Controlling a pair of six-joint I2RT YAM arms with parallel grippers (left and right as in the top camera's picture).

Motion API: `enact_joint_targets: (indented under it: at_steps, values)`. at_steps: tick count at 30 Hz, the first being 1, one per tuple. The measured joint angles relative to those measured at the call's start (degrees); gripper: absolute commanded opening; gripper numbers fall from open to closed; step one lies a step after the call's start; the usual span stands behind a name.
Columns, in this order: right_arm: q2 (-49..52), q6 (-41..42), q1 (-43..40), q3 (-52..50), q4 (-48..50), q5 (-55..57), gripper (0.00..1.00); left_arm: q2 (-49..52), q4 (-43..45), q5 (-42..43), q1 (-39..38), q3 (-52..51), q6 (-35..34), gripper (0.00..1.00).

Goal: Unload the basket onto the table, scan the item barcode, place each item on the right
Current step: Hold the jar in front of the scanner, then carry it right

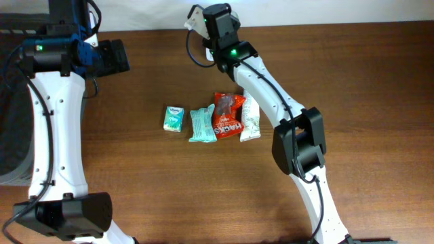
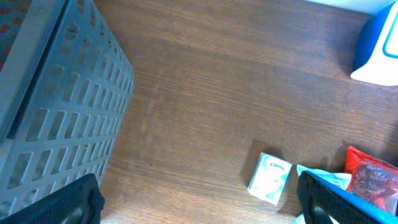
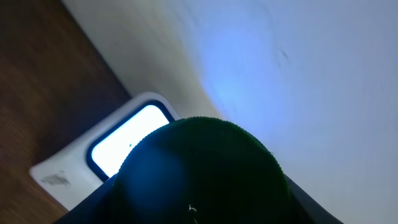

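My right gripper (image 1: 209, 27) is raised at the table's far edge, next to the white barcode scanner (image 1: 195, 18). In the right wrist view a dark round item with a ridged rim (image 3: 205, 174) fills the space at the jaws and hides the fingers. It is held close to the scanner's lit window (image 3: 121, 146). My left gripper (image 1: 112, 57) hovers at the far left, open and empty, with its dark fingertips (image 2: 68, 202) wide apart over bare wood. The scanner (image 2: 376, 43) also shows as a white and blue body in the left wrist view.
A row of goods lies mid-table: a Kleenex pack (image 1: 174, 118), a teal packet (image 1: 202, 126), a red Hacks bag (image 1: 228, 115) and a white-green packet (image 1: 249, 118). A grey slotted basket (image 2: 56, 93) stands at the left edge.
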Motion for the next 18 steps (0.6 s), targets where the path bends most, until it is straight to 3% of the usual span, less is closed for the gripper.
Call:
enact_joint_targets:
  at_steps: [9, 12, 18]
  values:
    - [1.9, -0.5, -0.1, 0.0, 1.8, 6.7, 0.38, 0.0, 0.0, 0.0, 0.0, 0.0, 0.0, 0.99]
    - [1.9, 5.3, -3.3, 0.0, 0.4, 9.0, 0.36, 0.0, 0.0, 0.0, 0.0, 0.0, 0.0, 0.99]
    - [1.5, 21.0, -16.4, 0.0, -13.2, 9.3, 0.38, 0.0, 0.0, 0.0, 0.0, 0.0, 0.0, 0.99]
